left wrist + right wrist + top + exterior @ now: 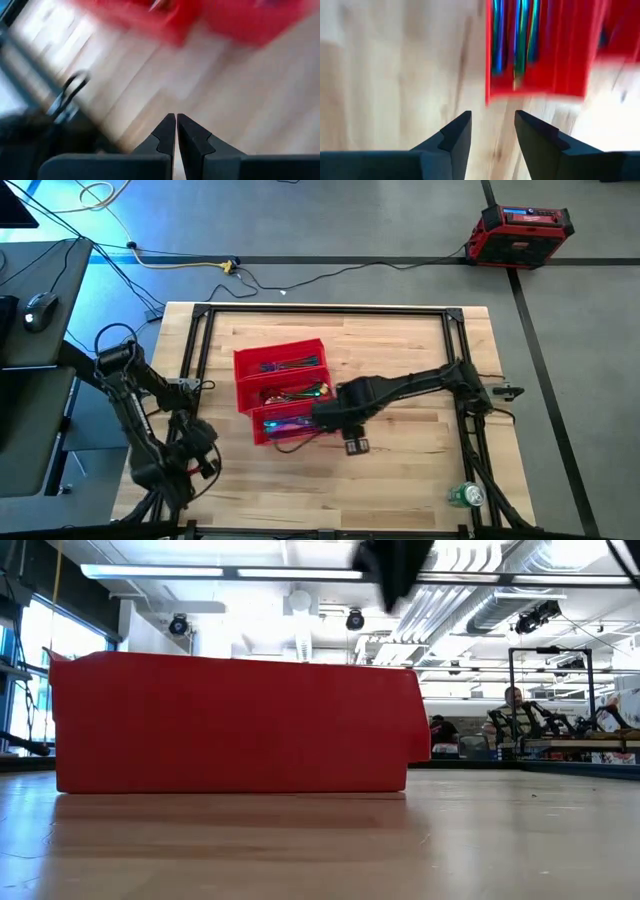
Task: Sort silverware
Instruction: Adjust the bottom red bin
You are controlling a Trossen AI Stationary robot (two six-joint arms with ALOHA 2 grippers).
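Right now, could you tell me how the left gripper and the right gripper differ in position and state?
The left gripper sits off the red tray's left side over bare wood near the table's front-left corner; the right gripper is at the tray's front end. The left gripper's fingers are pressed together; the right gripper's stand apart. The right wrist view faces silverware in a compartment; the left one sees the tray farther off. Neither holds anything.

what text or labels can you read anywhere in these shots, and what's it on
None can be read.
The red and black case on the floor carries a light panel, too small to make out.
The red tray shows a plain wall, no marking.
The green object at the table corner is too small to read.
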